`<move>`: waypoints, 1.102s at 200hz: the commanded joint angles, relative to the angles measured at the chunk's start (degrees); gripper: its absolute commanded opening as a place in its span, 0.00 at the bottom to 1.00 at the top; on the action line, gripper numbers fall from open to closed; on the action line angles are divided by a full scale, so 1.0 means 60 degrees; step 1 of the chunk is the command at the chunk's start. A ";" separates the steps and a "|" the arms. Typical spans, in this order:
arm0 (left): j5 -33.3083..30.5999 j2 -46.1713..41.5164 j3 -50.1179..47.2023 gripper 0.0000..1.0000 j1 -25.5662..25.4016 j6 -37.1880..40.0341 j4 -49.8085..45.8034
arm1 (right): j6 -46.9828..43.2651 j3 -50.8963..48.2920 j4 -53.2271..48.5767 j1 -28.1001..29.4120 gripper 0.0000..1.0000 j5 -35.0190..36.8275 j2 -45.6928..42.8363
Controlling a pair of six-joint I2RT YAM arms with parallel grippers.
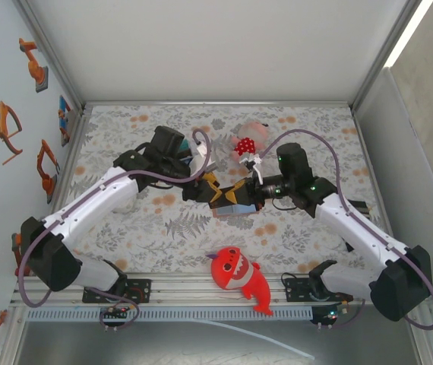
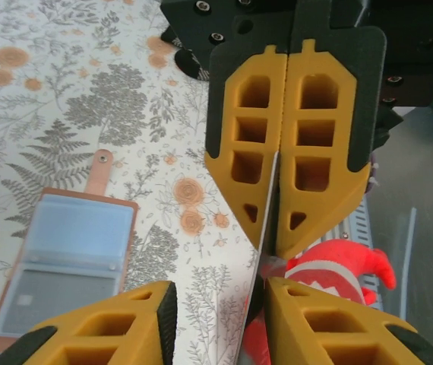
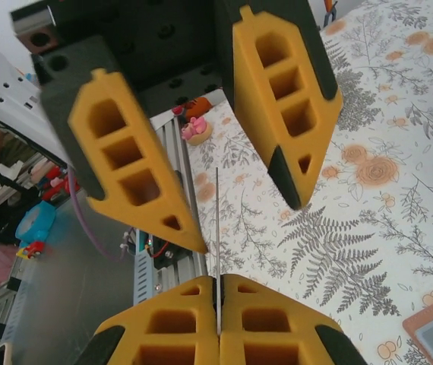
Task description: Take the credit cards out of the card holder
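Card holder [image 2: 64, 258] is lying open and flat on the tabletop [image 2: 64, 91], while I am pinching one card [image 3: 217, 220] edge-on in my right tool [image 3: 218, 285], which is clenched on it. My left tool [image 3: 243, 220] is standing released, its jaws either side of the card's free end and not yet closed on it. I am judging it best to centre the card, close squarely on its flat faces, and loosen the right only once the left is gripping firmly. Both arms are reaching inward, with the tools meeting tip to tip above the tabletop near the holder.
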 commanded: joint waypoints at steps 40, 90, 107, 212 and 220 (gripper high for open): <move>0.0994 0.0379 0.0479 0.00 -0.0016 0.0355 -0.0362 | -0.0197 0.0322 -0.0020 0.0088 0.00 -0.0181 0.0108; 0.0648 -0.0099 0.0104 0.00 0.0549 -0.0261 0.0441 | -0.0185 0.0183 -0.0353 0.0073 0.36 0.1970 -0.0286; -0.0096 -0.0318 -0.0107 0.00 0.0799 -0.0452 0.0622 | -0.0093 0.0146 -0.0414 0.0059 0.53 0.2550 -0.0422; -0.2236 0.1651 0.0978 0.00 0.2992 0.2987 -0.0106 | 0.1246 0.0141 -0.0590 0.0059 0.59 0.6223 -0.0678; -0.2236 0.1944 0.1210 0.00 0.3112 0.3238 -0.0168 | 0.1378 0.0096 -0.0579 0.0057 0.59 0.6461 -0.0679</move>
